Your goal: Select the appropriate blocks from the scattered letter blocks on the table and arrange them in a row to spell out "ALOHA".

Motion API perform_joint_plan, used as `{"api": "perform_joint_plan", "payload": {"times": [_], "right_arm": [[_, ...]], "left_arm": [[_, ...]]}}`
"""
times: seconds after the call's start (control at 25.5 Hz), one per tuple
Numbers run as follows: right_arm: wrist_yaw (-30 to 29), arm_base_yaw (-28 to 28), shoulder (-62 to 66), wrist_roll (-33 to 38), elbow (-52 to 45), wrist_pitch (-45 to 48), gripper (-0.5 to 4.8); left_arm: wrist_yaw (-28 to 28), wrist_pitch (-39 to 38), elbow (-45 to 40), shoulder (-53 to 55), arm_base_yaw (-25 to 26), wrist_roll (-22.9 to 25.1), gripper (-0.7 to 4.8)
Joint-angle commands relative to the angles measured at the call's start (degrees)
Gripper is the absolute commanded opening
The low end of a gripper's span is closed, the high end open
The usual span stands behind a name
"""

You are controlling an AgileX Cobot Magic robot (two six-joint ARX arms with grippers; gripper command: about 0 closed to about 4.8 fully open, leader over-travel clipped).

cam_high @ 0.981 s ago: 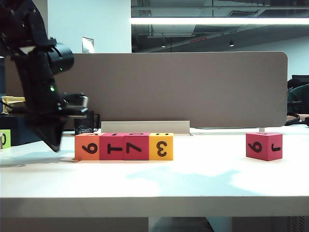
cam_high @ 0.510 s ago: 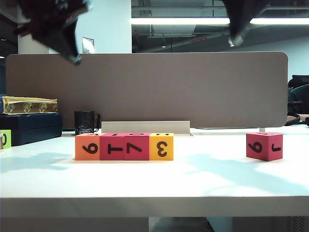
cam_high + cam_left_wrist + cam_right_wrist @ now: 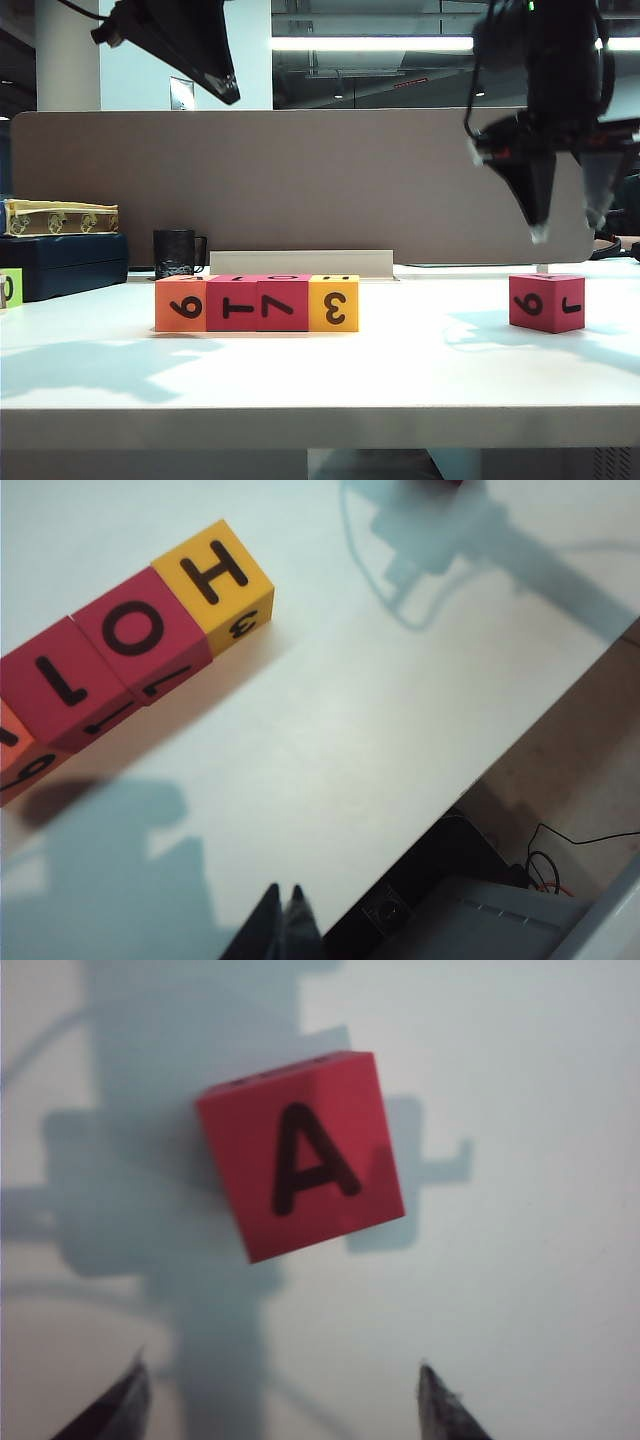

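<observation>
The lone crimson block (image 3: 546, 302) sits on the table (image 3: 400, 370) well apart from the row of four (image 3: 257, 303), its top face reading A in the right wrist view (image 3: 300, 1167). This looks like the last pick. The right gripper (image 3: 566, 232) hangs directly above the block with jaws spread wide and empty; it next needs to drop straight down and straddle it. The left gripper (image 3: 226, 93) is clenched shut, holding nothing, high over the row (a second ago it was low beside the orange block, and the right arm wasn't in sight).
</observation>
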Motion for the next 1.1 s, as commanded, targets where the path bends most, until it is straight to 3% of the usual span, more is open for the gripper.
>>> {"api": "perform_joint_plan", "payload": {"times": [0.04, 0.08, 0.75, 0.98, 1.1], "right_arm": [[-0.1, -0.6, 2.1, 0.0, 0.2, 0.4, 4.42], [-0.1, -0.6, 3.2, 0.0, 0.2, 1.0, 4.79], [-0.1, -3.1, 8.5, 0.0, 0.2, 9.0, 4.78], [-2.5, -3.1, 9.2, -0.2, 0.2, 9.4, 3.60], [-5.4, -3.1, 9.8, -0.2, 0.2, 9.7, 3.54]], "left_arm": [[0.0, 0.0, 0.7, -0.9, 0.0, -0.2, -0.06], [-0.3, 0.0, 0.7, -1.6, 0.0, -0.2, -0.06], [-0.4, -1.3, 1.5, -5.3, 0.1, 0.0, -0.06], [-0.4, -2.1, 3.0, -5.5, 0.1, 0.0, -0.06], [-0.4, -2.1, 3.3, -6.0, 0.1, 0.0, -0.06]]}}
